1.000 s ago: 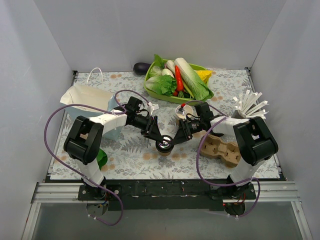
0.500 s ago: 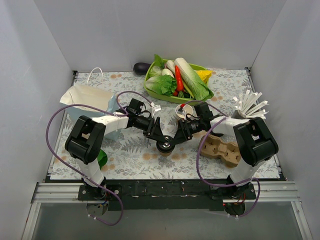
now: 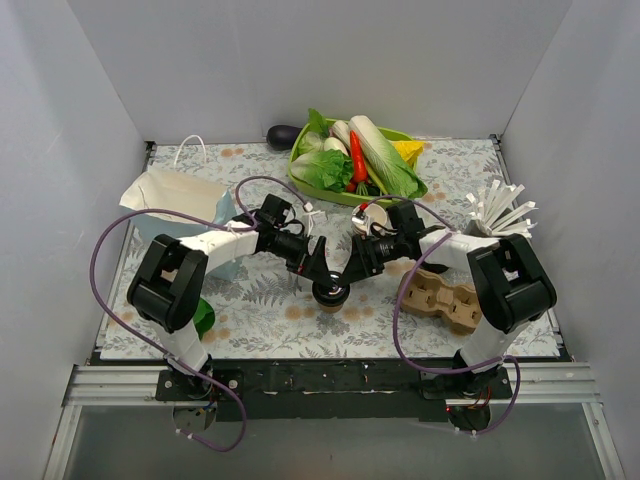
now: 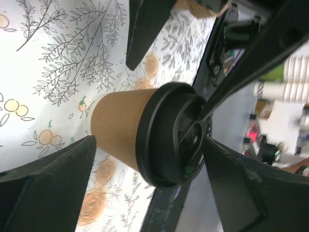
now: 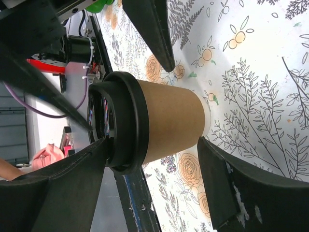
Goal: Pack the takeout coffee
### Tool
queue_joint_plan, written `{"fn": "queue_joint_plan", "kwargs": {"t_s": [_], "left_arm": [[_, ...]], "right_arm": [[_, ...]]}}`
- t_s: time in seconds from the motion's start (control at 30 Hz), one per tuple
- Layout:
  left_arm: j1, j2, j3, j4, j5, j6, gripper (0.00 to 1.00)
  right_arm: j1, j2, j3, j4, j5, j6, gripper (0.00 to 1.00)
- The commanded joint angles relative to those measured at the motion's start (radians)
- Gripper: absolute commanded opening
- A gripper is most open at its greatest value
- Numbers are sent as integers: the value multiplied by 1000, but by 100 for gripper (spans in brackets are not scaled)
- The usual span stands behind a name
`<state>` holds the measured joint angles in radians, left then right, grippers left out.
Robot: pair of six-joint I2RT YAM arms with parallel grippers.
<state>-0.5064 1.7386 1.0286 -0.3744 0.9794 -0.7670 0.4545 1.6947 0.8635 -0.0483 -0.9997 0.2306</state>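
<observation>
The small tan kraft paper cup with a black plastic lid (image 3: 330,292) is standing upright on the white leaf-and-flower printed table cover (image 3: 250,310), near the front edge and midway between the 2 arms. Its long axis is running vertically, so it is only looking sideways in the wrist views because those cameras are rolled.

Both arms are converging on it. The left gripper (image 4: 149,145) is reaching in from the cup's far-left side with its 2 fingers spread apart. The cup is sitting between them, with bare cloth showing on either side of the paper wall. The right gripper (image 5: 153,147) is coming in from the far right, also spread wide around the same cup. 1 of its fingers (image 5: 58,183) is lying right against the lid's rim, and I cannot tell whether it is touching. Neither gripper is clamping anything, and each wrist view is showing the other arm's fingers crowding in from the top.

The open pale blue paper bag (image 3: 224,208) is standing well to the left of the cup, beside the left arm. By my judgement the left arm is the better placed one for carrying the cup there, and the right one is needing to give way so that the 4 fingers are not colliding around the lid.
</observation>
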Motion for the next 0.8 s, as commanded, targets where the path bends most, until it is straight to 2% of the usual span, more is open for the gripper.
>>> {"fn": "queue_joint_plan", "kwargs": {"t_s": [0.0,0.13,0.37,0.57,0.63,0.77], "left_arm": [[-9,-88,65,-113,-62,115,98],[-11,-140,67,-149,-111,124,98],[0,-203,27,-265,-156,143,98],[-1,-134,11,-336,-170,183,95],[-1,-123,13,-318,-169,176,93],[-1,-91,25,-273,-157,152,92]], "right_arm": [[1,-52,-3,22,49,-16,82],[1,-70,-12,8,50,-31,80],[0,-112,-50,8,59,-47,73],[0,-109,-58,13,67,-43,68],[0,-106,-57,-1,75,-60,69],[-2,-112,-67,-38,78,-89,78]]}}
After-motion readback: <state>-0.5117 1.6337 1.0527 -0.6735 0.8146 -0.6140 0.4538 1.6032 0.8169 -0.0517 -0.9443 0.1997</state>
